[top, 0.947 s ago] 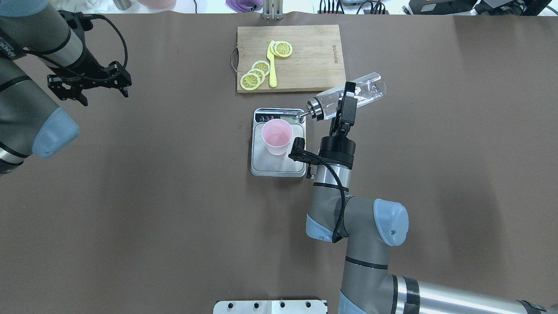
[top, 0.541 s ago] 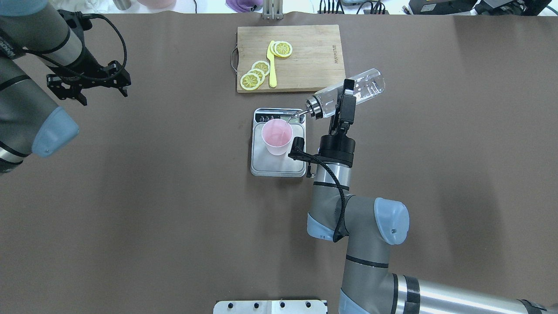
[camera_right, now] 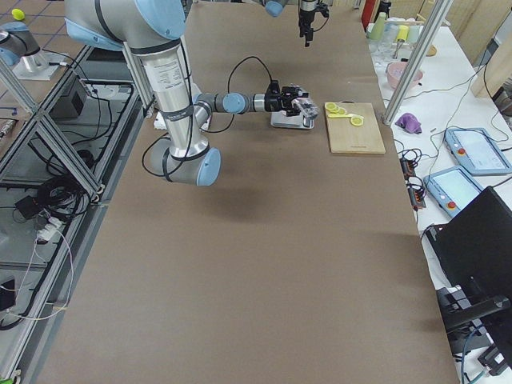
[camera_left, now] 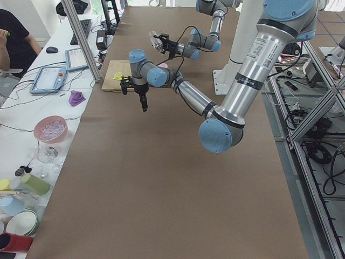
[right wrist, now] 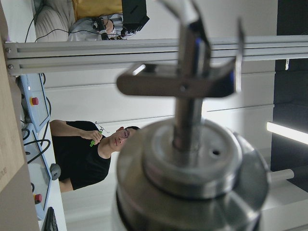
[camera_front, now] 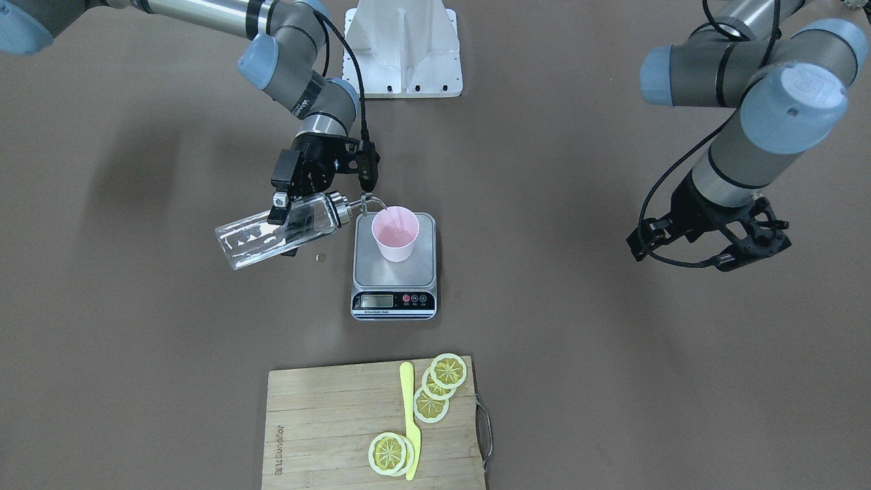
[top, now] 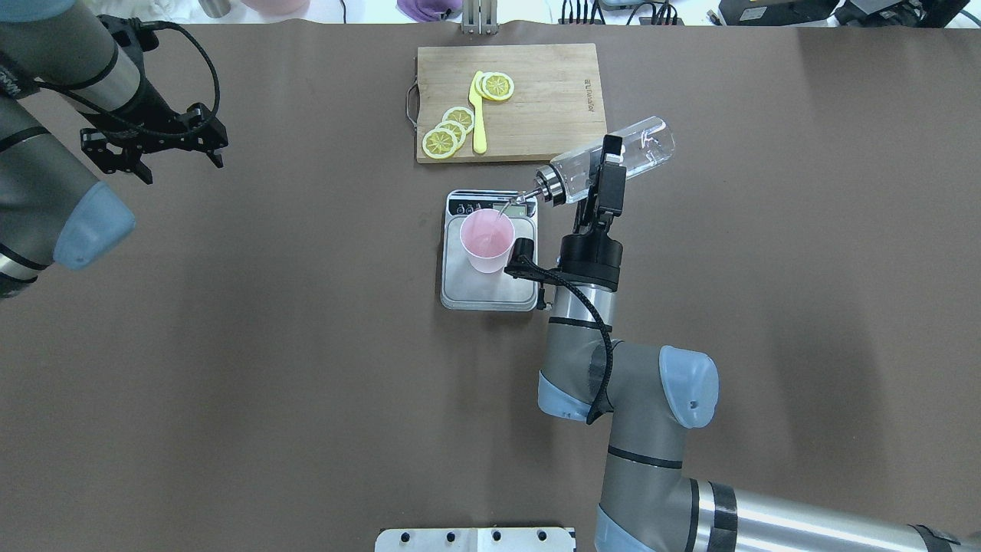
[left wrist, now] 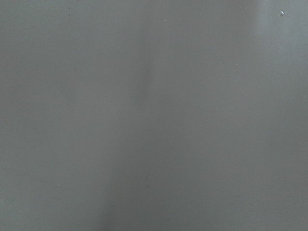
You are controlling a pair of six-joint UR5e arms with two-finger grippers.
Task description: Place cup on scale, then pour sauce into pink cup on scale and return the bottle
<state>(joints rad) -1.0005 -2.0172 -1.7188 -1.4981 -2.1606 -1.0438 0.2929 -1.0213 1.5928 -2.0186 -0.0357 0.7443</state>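
The pale pink cup (top: 487, 239) stands upright on the scale's steel platform (top: 488, 290); both also show in the front view, the cup (camera_front: 395, 233) on the scale (camera_front: 393, 273). My right gripper (top: 608, 170) is shut on the clear glass bottle (top: 640, 147), held tilted with its metal spout (top: 527, 197) down over the cup's rim. In the front view a thin clear stream of sauce (camera_front: 382, 208) runs from the spout into the cup. The right wrist view shows the metal cap and spout (right wrist: 192, 159) close up. My left gripper (top: 153, 159) is open and empty at the far left.
A wooden cutting board (top: 552, 100) with lemon slices (top: 451, 132) and a yellow knife (top: 478, 115) lies just beyond the scale. The robot's base plate (camera_front: 403, 47) is at the near edge. The left wrist view shows only brown table surface.
The right gripper has barely moved the bottle. The left gripper has drifted slightly outward.
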